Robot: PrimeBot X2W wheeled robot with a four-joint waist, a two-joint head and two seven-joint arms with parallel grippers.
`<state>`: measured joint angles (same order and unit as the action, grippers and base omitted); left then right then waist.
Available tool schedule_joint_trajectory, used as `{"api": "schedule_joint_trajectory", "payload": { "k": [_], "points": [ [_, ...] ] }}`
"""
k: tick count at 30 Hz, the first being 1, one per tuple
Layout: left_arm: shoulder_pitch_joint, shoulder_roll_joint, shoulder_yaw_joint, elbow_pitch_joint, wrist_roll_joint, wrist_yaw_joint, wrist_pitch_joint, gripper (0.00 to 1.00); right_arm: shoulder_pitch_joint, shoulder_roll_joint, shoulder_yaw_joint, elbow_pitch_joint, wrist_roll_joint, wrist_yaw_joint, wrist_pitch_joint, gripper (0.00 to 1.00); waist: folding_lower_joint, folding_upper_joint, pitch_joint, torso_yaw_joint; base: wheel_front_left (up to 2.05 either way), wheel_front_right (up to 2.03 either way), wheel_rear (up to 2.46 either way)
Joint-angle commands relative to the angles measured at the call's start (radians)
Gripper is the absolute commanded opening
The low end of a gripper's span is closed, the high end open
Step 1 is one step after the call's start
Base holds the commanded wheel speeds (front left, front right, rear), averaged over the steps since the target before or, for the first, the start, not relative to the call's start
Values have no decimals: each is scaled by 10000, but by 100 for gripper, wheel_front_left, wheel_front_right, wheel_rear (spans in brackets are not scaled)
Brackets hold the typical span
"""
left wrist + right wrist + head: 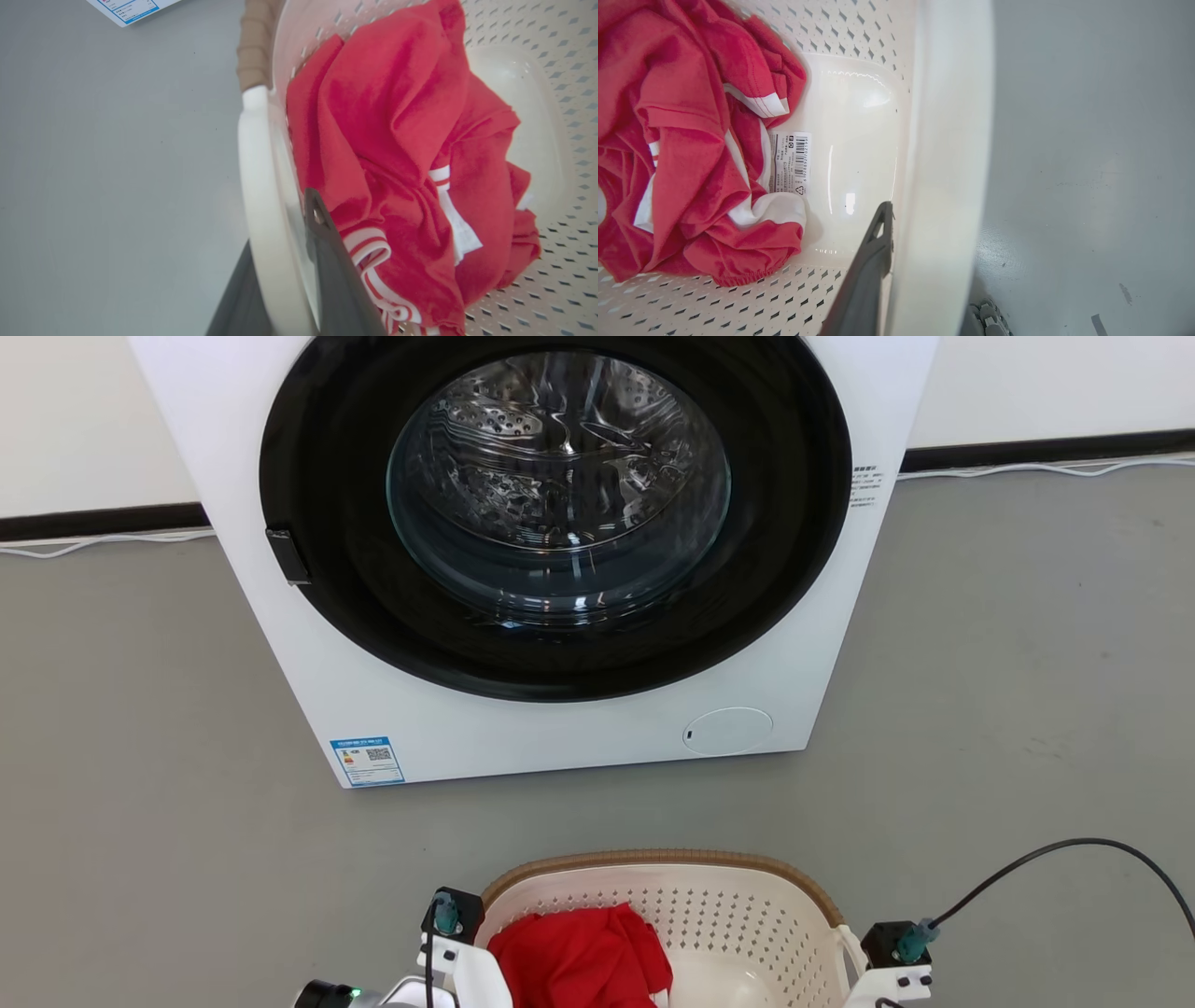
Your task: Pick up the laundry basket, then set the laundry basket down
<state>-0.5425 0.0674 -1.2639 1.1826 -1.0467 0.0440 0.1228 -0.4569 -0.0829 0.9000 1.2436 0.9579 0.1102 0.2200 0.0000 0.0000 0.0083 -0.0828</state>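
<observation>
Your left gripper (280,233): clamped, one finger (334,270) on each side of the laundry basket (261,186) handle | your right gripper (934,270): clamped likewise across the opposite handle | both wrists low, fingers pointing down.

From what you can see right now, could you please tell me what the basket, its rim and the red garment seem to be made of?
Basket: moulded plastic, cream, glossy; punched holes and sharp highlights on its base. Rim: brown, woven-looking; real wicker or plastic imitation, I cannot tell. Garment: soft matte knit cloth, possibly cotton; it creases loosely, with ribbed white-striped trim.
</observation>
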Motion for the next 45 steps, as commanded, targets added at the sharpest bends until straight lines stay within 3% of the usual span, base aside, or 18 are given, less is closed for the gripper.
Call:
{"api": "schedule_joint_trajectory", "payload": {
  "k": [1,28,45],
  "points": [
    [-217,-172,15,-269,58,-248,-38,0,-377,327,191,-266,31,205,-214,0,0,0,2,-1,0,0,0],
    [-330,-172,-84,-210,44,-206,-16,0,-653,327,976,-128,978,205,-466,0,0,0,171,46,0,0,0],
    [-1790,-172,92,150,-71,116,-520,0,-2080,327,1147,-14,1761,205,-1660,0,0,0,1880,252,0,0,0]
  ]
}}
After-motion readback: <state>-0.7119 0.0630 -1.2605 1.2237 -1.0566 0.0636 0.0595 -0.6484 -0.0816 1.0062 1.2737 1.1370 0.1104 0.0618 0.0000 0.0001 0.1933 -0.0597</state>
